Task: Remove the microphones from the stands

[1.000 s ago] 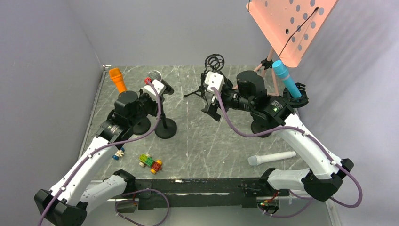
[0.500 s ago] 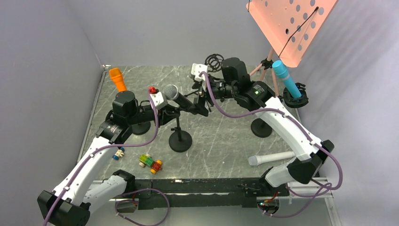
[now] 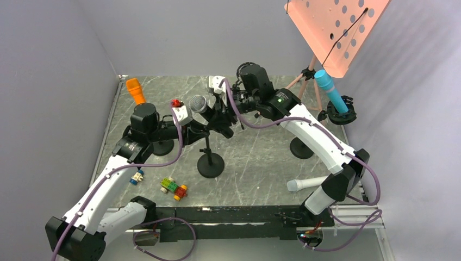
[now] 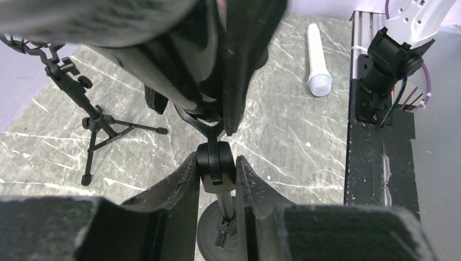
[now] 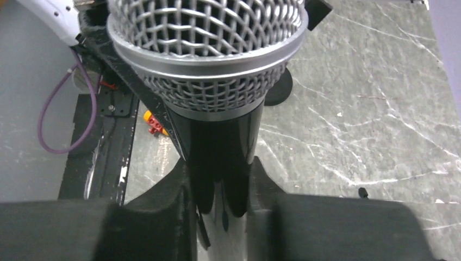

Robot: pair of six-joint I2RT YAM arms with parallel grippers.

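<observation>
Mics, four in all:
- black mic (image 5: 217, 81) with silver grille, tilted in the clip of the middle stand (image 3: 210, 163), head toward the back left
- orange mic (image 3: 135, 91) at back left, upright
- teal mic (image 3: 330, 91) at right, tilted in a black holder
- white mic (image 3: 315, 182) lying flat on the bench (image 3: 261, 157), near the front right

Stands: three with round black bases, at left, middle and right. One small tripod (image 4: 89, 117) at the back. One music stand with a pink perforated desk (image 3: 331, 27), back right.

Toys: two brick pieces on the bench at front left, a coloured one (image 3: 174, 187) and a smaller one (image 3: 137, 176), apart from each other.

Left fingers (image 4: 187, 179): closed on the stand's swivel joint just below the clip, one finger on each side and touching it.

Right fingers (image 5: 182, 190): clamped on the black mic's handle below the grille, one finger pressed to each side.

The black mic sits in its clip, above the middle of the bench, with the two arms meeting at it from either side
</observation>
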